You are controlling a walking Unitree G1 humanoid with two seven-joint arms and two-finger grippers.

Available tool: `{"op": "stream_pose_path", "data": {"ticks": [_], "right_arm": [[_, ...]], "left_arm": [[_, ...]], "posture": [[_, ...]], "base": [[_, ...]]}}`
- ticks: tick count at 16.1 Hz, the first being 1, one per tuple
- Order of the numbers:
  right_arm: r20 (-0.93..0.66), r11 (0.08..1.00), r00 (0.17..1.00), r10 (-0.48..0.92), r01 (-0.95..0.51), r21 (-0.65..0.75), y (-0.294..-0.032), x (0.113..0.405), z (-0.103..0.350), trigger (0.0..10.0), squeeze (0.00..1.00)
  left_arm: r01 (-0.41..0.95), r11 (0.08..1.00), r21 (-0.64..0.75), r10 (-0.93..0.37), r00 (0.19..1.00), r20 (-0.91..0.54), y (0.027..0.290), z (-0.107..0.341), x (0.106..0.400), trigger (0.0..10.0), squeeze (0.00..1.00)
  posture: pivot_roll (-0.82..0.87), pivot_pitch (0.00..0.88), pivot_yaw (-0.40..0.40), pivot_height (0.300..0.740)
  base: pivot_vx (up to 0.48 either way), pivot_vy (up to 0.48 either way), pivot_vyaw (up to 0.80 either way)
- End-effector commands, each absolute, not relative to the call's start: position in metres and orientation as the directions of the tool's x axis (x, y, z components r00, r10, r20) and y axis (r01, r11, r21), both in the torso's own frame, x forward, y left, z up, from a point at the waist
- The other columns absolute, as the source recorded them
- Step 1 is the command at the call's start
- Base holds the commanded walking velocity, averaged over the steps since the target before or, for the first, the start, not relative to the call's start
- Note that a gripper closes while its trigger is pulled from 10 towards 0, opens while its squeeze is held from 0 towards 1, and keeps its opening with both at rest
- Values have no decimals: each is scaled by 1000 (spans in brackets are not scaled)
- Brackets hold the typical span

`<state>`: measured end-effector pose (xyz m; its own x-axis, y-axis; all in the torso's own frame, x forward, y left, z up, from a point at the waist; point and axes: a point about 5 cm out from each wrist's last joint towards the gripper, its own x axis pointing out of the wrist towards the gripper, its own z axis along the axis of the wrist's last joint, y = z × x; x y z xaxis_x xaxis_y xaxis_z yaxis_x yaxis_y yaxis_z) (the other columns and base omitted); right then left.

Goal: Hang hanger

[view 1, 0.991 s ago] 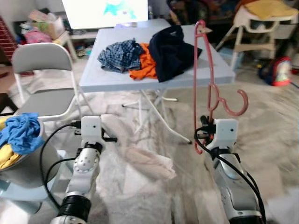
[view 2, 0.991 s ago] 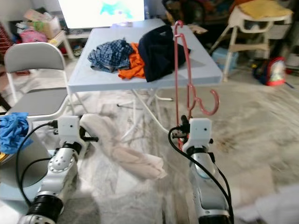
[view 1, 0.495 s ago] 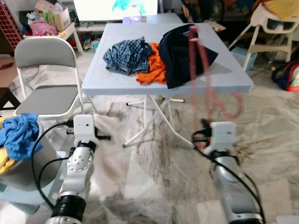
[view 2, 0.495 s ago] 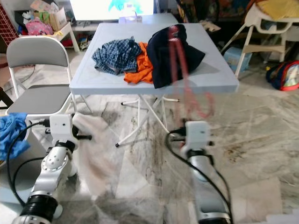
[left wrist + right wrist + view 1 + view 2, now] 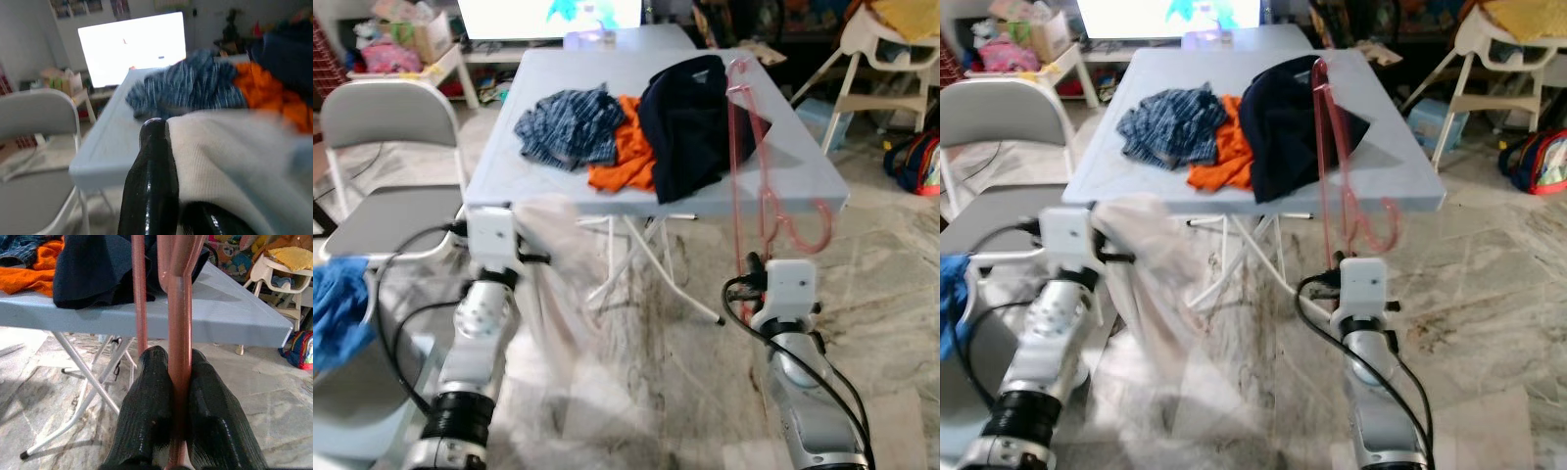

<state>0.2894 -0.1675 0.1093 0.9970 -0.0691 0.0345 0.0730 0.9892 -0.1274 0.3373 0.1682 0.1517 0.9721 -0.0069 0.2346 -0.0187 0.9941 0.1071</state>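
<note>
My right gripper (image 5: 178, 382) clenches the pink hanger (image 5: 741, 186), upright before the table (image 5: 803, 166). My left gripper (image 5: 171, 161) pinches a pale cloth (image 5: 230, 156) near the chair (image 5: 391, 127).

Plastic, cloth and marble in front of me.
I'm seeing a smooth pink plastic hanger (image 5: 178, 323), glossy black fingers (image 5: 146, 421), ribbed cream cloth (image 5: 230, 161), matt table (image 5: 1400, 162).

Light blue folding table (image 5: 558, 171) at upper centre of frame, white crossed legs on marbled floor (image 5: 891, 294). On tabletop, touching in row: blue plaid garment (image 5: 566, 125) left, orange garment (image 5: 625, 157) middle, dark navy garment (image 5: 690, 122) right, draping over front edge.
</note>
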Motion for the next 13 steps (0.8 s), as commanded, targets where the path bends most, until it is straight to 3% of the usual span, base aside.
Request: {"op": "stream_pose_path", "data": {"ticks": [1, 13], "right_arm": [[65, 985, 993, -101, 109, -137, -177, 289, 116, 10000, 0], [86, 980, 995, -58, 73, -183, -173, 286, 117, 10000, 0]], "left_arm": [[-3, 993, 115, -35, 946, 324, 159, 177, 341, 10000, 0], [-72, 991, 111, 13, 887, 461, 169, 227, 350, 10000, 0]], "posture": [[41, 98, 25, 740], [38, 102, 21, 740]], "base": [[390, 0, 0], [402, 0, 0]]}}
